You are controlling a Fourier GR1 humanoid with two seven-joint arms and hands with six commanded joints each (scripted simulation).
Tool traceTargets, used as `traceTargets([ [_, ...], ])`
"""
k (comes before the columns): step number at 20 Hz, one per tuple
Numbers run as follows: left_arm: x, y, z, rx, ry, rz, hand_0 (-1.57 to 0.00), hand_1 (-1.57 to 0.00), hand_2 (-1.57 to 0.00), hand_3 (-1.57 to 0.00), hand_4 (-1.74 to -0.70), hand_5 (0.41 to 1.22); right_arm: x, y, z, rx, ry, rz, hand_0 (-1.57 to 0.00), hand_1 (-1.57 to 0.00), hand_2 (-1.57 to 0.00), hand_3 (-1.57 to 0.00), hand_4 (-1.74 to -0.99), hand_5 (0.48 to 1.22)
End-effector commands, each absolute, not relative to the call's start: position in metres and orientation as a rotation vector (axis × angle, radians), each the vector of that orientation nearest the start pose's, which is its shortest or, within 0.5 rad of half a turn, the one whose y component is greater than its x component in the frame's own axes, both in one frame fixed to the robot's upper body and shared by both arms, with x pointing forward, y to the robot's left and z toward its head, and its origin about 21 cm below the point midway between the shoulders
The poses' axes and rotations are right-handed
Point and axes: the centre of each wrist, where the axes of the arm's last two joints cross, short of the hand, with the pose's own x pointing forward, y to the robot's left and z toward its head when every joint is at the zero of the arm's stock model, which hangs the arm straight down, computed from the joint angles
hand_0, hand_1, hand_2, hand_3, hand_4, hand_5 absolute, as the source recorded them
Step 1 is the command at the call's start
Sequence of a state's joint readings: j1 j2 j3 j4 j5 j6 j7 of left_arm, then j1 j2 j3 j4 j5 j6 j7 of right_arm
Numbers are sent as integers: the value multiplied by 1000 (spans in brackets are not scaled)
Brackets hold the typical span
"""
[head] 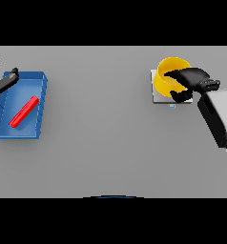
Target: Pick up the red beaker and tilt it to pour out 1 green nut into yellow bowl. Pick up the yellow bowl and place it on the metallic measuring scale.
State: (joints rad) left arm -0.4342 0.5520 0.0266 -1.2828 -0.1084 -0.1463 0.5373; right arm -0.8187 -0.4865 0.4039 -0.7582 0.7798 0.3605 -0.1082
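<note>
Grey table (110,143): my right hand (189,81) curls round yellow bowl (169,71) on scale (156,97), label unreadable; left hand (3,82) relaxed, apparently straight-fingered.

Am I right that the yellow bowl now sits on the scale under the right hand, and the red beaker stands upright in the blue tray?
Not quite. In the head view the red beaker lies on its side in the blue tray, not upright. The yellow bowl does sit on the scale, under the right hand.

Grey table (110,143). Far right: yellow bowl (167,71) sat on metallic scale (156,97), right hand (189,81) curled over its rim. Far left: blue tray (41,102) held tilted red beaker (24,112); left hand (2,83) at tray's corner, fingers relaxed.
</note>
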Motion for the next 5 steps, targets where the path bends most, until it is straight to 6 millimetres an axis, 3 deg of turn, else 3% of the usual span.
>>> traceTargets([
  [1, 349, 342, 118, 547, -1095, -422, 1, 1, 1, 1, -836, 753, 423, -258, 85, -664, -1024, 1609, -158, -155, -122, -105, -1422, 811],
  [5, 346, 345, 117, 549, -1105, -433, 1, 1, 1, 1, -833, 760, 424, -261, 84, -658, -996, 1616, -64, -63, -50, -42, -1390, 779],
])
